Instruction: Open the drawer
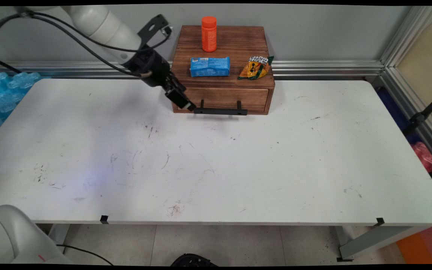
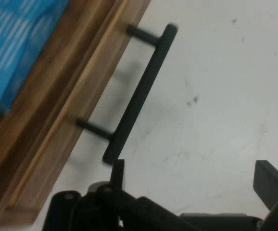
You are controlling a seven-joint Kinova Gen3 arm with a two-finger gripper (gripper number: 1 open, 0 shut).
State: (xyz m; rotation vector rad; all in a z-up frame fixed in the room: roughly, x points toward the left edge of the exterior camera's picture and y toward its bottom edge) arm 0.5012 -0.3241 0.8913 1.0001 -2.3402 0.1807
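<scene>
Tool spread wide, holding nothing, sits at the left end of the drawer handle, whose long axis runs toward 3 o'clock along the box front, above the surface.

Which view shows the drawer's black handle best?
The hand view: the handle fills the frame, both posts visible, its near end just beyond the open gripper. The main view shows it small, across the wooden drawer box, its left end beside the gripper.
</scene>
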